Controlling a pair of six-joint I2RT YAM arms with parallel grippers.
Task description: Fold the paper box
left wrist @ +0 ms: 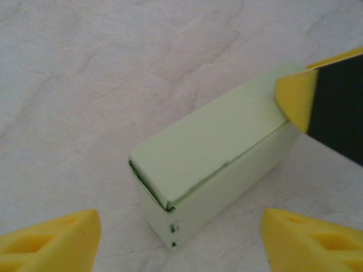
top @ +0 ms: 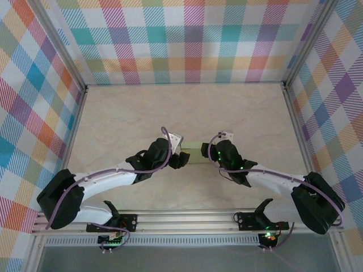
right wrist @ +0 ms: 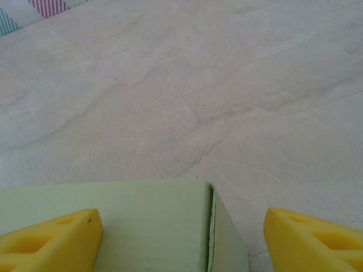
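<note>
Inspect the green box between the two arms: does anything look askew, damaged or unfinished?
Yes, slightly. On the paper box, the end flap nearest the left wrist camera is not flush: a dark gap runs along its upper edge and corner. The top panel also shows a small kink along its long edge.

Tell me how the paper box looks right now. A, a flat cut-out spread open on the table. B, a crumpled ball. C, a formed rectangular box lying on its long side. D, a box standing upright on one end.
C: the paper box has its top and side walls formed and lies lengthwise on the table.
</note>
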